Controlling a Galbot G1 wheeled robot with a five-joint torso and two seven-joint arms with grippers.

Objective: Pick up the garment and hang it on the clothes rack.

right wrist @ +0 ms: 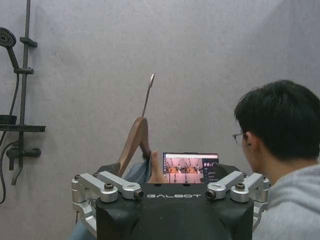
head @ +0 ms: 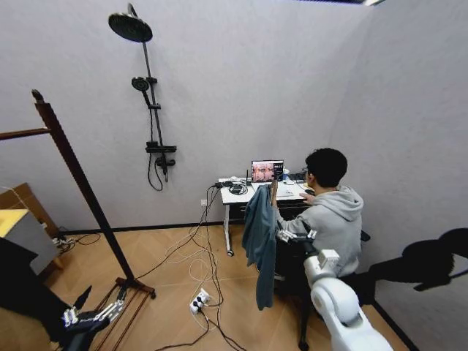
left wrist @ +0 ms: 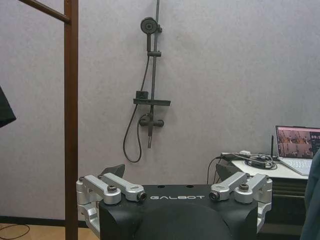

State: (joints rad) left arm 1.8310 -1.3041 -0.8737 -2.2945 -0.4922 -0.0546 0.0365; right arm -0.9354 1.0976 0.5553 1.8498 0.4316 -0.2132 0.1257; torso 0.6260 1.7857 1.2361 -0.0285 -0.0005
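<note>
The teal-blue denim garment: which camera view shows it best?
The head view: the teal-blue denim garment hangs full length from a wooden hanger beside the right gripper. The right wrist view shows a blue scrap; the left wrist view an edge.

Limp teal cloth garment (head: 259,241); dark, smooth wooden clothes rack (head: 80,186).

I am looking into a small room with plain pale grey walls (head: 292,80) that meet in a corner on the right. A black shower fixture (head: 150,102) with a round overhead head, a hand shower and a looping hose is mounted on the back wall. The floor (head: 168,292) is light wood planks, crossed by loose black and white cables (head: 197,256), with a white power strip (head: 199,300) lying on it. A small white desk (head: 252,196) stands against the back wall, carrying an open laptop (head: 267,171) with a lit screen.
</note>
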